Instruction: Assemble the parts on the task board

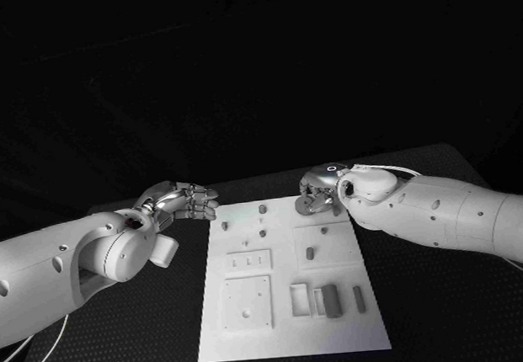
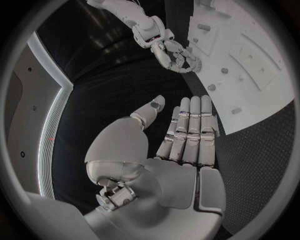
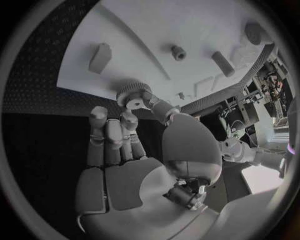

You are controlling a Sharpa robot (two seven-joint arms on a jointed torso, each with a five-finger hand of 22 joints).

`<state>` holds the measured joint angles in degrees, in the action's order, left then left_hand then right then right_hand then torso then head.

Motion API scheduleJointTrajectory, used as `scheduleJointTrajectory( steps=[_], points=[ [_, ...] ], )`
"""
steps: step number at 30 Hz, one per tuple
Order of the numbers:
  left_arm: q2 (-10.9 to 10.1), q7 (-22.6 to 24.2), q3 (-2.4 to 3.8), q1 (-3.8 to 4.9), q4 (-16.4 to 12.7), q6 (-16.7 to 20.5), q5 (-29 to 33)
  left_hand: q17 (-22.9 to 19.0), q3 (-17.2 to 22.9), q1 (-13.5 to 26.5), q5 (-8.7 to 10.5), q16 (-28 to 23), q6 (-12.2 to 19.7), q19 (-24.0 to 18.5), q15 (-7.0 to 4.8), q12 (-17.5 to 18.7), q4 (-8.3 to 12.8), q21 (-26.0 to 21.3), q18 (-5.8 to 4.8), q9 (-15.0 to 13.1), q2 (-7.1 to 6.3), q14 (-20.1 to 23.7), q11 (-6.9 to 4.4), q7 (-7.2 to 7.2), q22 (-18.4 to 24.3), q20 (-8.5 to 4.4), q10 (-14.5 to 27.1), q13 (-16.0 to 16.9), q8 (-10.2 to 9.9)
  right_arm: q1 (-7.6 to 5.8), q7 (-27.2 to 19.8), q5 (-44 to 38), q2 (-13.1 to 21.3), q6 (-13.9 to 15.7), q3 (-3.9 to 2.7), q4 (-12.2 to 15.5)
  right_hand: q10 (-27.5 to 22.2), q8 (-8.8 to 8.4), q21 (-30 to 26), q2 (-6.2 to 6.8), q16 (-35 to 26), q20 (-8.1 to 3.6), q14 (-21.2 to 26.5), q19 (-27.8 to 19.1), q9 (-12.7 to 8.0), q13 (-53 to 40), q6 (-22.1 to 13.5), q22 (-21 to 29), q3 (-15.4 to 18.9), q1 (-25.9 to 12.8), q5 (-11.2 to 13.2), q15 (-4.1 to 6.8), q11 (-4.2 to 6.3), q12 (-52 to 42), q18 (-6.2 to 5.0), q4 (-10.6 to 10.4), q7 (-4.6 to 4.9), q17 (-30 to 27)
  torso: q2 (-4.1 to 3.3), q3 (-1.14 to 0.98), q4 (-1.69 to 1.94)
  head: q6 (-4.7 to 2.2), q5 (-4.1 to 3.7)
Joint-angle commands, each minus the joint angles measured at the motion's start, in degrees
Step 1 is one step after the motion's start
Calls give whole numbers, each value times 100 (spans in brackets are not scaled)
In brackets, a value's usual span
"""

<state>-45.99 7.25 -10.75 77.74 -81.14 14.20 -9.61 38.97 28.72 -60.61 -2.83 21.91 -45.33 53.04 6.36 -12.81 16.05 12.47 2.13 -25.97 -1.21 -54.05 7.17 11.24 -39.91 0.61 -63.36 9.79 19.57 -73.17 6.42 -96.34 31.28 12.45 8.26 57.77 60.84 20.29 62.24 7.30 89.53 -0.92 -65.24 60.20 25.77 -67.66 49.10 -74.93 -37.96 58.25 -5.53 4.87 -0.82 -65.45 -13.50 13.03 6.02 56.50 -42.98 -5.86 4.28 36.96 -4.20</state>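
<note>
The white task board (image 1: 292,331) lies in the middle of the black table. My right hand (image 1: 320,192) hovers at the board's far right corner. In the right wrist view its thumb and a finger pinch a round grey part with a knurled rim (image 3: 131,93) just off the board's edge (image 3: 75,85). My left hand (image 1: 180,201) is beside the far left corner; in the left wrist view its fingers (image 2: 187,132) lie straight, side by side, holding nothing. Small pegs (image 1: 262,219) stand on the far half of the board. Two long grey pieces (image 1: 331,300) lie in its near right part.
A raised square plate (image 1: 247,303) and a small open frame (image 1: 299,300) sit on the board's near half. Bare black table (image 1: 467,317) stretches on both sides of the board. Both white forearms flank the board; the right one (image 1: 459,212) reaches over its right side.
</note>
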Motion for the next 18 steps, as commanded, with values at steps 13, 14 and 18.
scheduleJointTrajectory(
  steps=[13, 14, 18],
  points=[
    [3, 47, 6, 8, -35, 6, -15, 14, -15, 11, -19, -44, -40, 35, 6, 41, 23, -22, 71, 11, 1, -45, -6, 5, -11, 6, -40, 11, -28, -25, 443, -490, -324, 567, -10, 273, -11, 16, 33, 126, 21, -37, -66, 51, 18, 41, 545, -71, -26, 16, 10, 8, 10, -34, -150, -80, 97, -19, -3, 3, 132, -52, 61],
    [10, 48, 7, 8, -35, 3, -15, 15, -15, 11, -19, -45, -41, 35, 6, 41, 23, -23, 71, 11, 1, -45, -6, 5, -11, 6, -40, 11, -28, -25, 444, -496, -367, 565, -10, 260, -11, 15, 33, 127, 21, -37, -66, 51, 18, 42, 545, -71, -27, 17, 10, 8, 11, -34, -150, -81, 97, -21, -3, 2, 133, -53, 68],
    [32, 51, 7, 9, -31, 1, -15, 17, -15, 11, -19, -47, -41, 35, 5, 42, 23, -23, 72, 12, 1, -45, -6, 5, -12, 6, -40, 12, -28, -15, 457, -539, -618, 557, -7, 100, -10, 12, 32, 128, 20, -40, -62, 54, 19, 48, 542, -71, -33, 23, 9, 9, 11, -33, -150, -85, 97, -32, -2, -3, 136, -49, 87]
  ],
)
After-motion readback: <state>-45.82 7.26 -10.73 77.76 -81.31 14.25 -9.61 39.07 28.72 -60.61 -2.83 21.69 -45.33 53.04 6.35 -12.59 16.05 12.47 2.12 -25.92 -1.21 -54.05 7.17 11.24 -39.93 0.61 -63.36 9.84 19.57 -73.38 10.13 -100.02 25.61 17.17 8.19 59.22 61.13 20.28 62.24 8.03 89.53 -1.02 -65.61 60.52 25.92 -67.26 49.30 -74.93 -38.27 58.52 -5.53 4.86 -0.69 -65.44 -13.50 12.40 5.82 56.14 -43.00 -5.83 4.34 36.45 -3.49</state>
